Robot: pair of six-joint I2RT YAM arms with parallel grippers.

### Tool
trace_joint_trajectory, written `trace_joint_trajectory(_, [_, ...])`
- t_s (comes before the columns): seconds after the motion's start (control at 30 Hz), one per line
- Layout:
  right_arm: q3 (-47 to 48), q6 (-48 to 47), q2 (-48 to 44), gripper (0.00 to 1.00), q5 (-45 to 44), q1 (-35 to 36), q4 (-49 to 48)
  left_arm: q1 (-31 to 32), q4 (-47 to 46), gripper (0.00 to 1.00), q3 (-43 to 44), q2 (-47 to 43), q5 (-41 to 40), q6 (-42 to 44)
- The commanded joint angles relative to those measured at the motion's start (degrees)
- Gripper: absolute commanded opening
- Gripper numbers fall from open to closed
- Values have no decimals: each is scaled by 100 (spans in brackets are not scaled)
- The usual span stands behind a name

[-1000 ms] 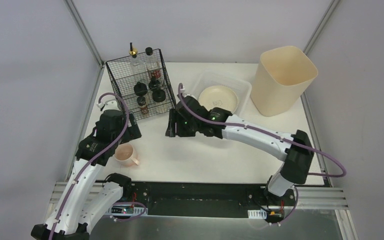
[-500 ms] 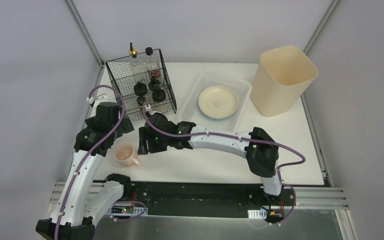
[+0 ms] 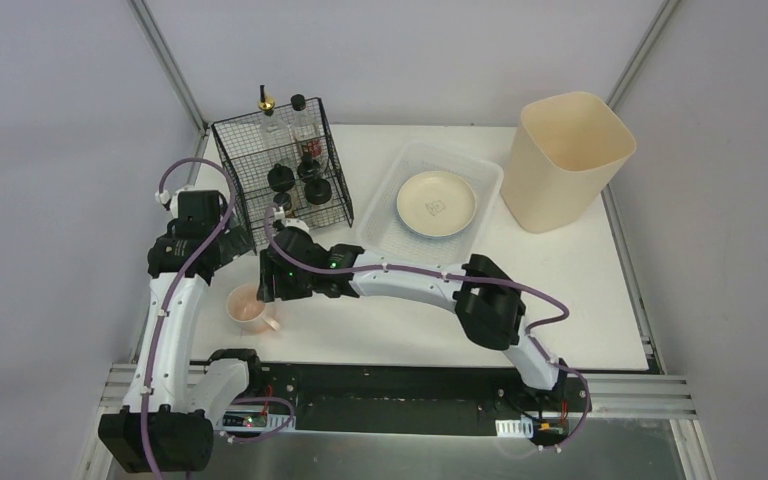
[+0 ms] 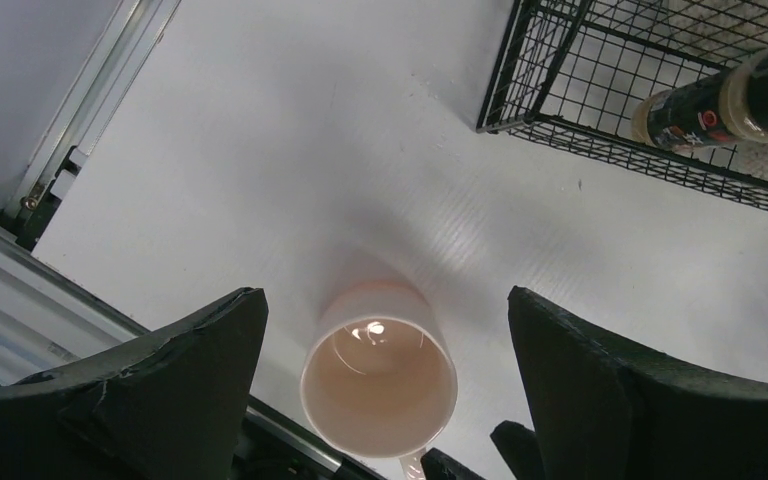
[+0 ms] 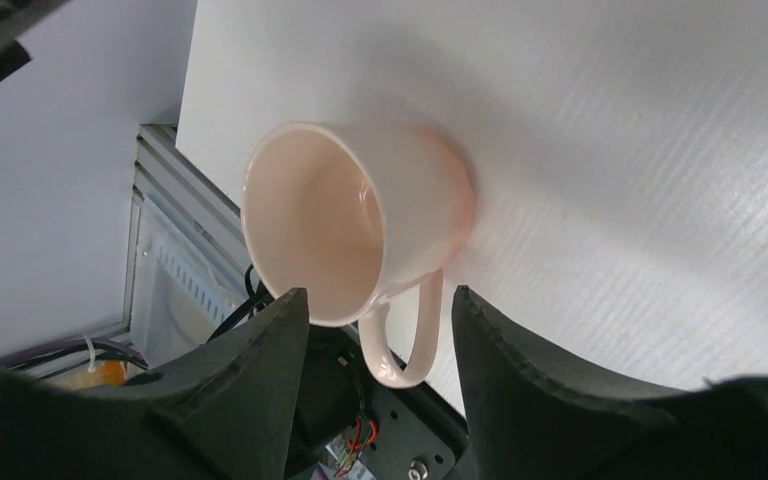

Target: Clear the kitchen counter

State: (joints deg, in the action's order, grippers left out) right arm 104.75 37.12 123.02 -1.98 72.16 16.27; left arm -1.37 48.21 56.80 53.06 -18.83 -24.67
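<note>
Pink and glossy, the mug [image 5: 360, 210] stands upright and empty on the white tabletop [image 3: 390, 320], close to the metal-framed edge. The right fingers [image 5: 260, 370] are spread apart and hold nothing; in the right wrist view the mug's handle [image 5: 405, 340] sits in the gap between them, and the lower rim of the mug lies just at the tip of one finger, though I cannot tell whether it touches. The left fingers [image 4: 190, 360] are also wide open and empty, hanging above the mug, whose mouth shows between their two tips. Beyond the other left fingertip stands a black wire rack [image 4: 600, 110], with a dark-capped spice bottle [image 4: 730, 100] standing inside it. Well away from both pairs of fingers, the tabletop also carries a clear plastic tray [image 3: 385, 205] holding a cream plate [image 3: 436, 203], and just beside the tray a tall beige bin [image 3: 565, 160].
</note>
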Motion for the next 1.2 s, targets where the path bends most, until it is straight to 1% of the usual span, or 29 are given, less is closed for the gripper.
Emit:
trace_joint_trajectory(0.0, [452,140,317,57,-177,49,-151,-280,-216,95,-60,-5,188,-58])
trace_joint_trajectory(0.1, [638,142,528,56,-170,76,-127,-533,-311,95,-223,-26,391,-156])
trace_joint_trajectory(0.23, [848,94,766,55,-182,112,-64,-836,-317,95,-258,-82,460,-321])
trace_joint_trajectory(0.47, [1011,-12,957,50,-251,140,179,-921,-317,96,-281,-176,497,-354])
trace_joint_trajectory(0.77, [1026,-151,967,39,-294,145,562,-933,-329,96,-296,-239,585,-346])
trace_joint_trajectory(1.03, [1074,-248,985,22,-224,143,882,-944,-336,96,-304,-285,611,-337])
trace_joint_trajectory(1.13, [1074,-260,971,13,-174,144,974,-943,-337,96,-309,-292,626,-336])
trace_joint_trajectory(1.17, [1067,-266,965,8,-172,141,1002,-938,-337,96,-304,-296,626,-337])
